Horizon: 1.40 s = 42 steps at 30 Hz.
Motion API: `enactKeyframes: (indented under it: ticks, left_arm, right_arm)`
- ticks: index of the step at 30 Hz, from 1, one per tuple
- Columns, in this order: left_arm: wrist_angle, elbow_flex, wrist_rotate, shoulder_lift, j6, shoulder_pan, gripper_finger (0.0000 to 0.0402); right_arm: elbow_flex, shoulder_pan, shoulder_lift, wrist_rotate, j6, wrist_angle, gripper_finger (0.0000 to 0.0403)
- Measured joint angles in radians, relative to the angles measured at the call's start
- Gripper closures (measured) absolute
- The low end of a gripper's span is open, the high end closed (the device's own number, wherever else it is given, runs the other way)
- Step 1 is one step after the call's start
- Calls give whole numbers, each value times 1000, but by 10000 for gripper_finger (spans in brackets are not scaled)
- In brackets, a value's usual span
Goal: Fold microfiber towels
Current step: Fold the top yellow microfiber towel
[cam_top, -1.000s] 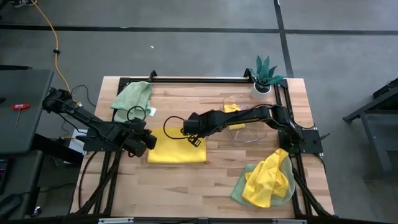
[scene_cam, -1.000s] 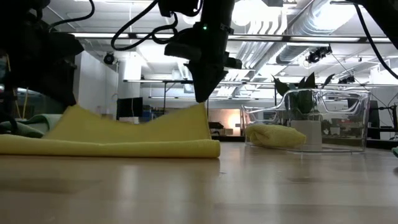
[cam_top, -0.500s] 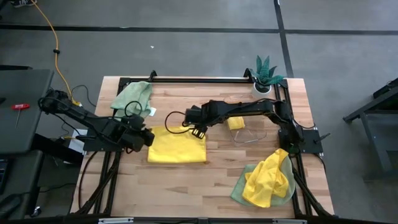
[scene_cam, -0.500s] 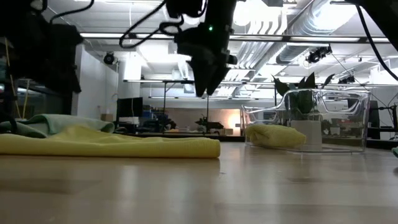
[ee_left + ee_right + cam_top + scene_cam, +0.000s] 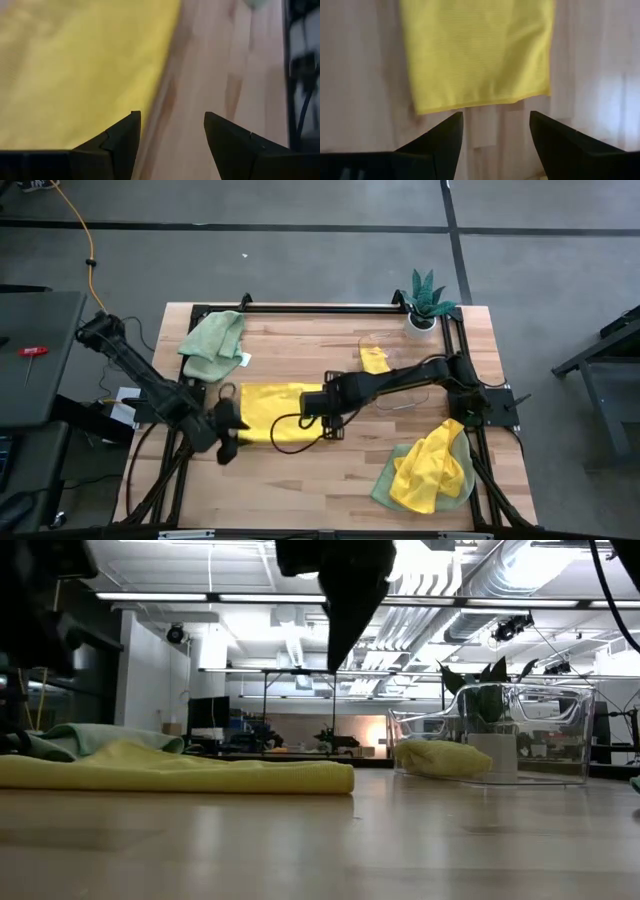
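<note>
Over the folded yellow towel [image 5: 272,406] on the worktop [image 5: 300,470], left end effector [image 5: 171,131] and right end effector [image 5: 496,131] hang spread apart, gripping nothing.

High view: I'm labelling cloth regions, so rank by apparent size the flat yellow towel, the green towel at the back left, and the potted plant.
1. flat yellow towel, partly under the arms.
2. green towel, somewhat smaller.
3. potted plant, clearly smallest.
</note>
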Motion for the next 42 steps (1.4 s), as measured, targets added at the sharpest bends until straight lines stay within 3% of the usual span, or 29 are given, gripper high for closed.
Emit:
enactKeyframes:
  ticks: [4, 11, 17, 26, 31, 34, 42]
  left_arm:
    - [-6, 0, 43, 105, 52, -61, 192]
    - [-5, 3, 28, 239, 126, -96, 192]
    - [-20, 2, 55, 329, 232, -92, 192]
    - [5, 6, 66, 438, 194, -79, 193]
    - [20, 6, 125, 427, 184, -79, 202]
    - [14, 4, 173, 403, 161, -89, 233]
    - [-28, 6, 291, 378, 168, -96, 362]
  right_arm:
    - [-102, 6, -65, -48, 18, 67, 181]
    - [-522, 46, -345, -105, 286, 398, 181]
    - [-701, 87, -481, -84, 451, 544, 181]
    - [-729, 105, -493, -74, 436, 646, 181]
    - [-729, 104, -493, -131, 392, 702, 181]
    - [-729, 103, -493, -133, 374, 720, 181]
    - [-729, 85, -492, -123, 389, 726, 181]
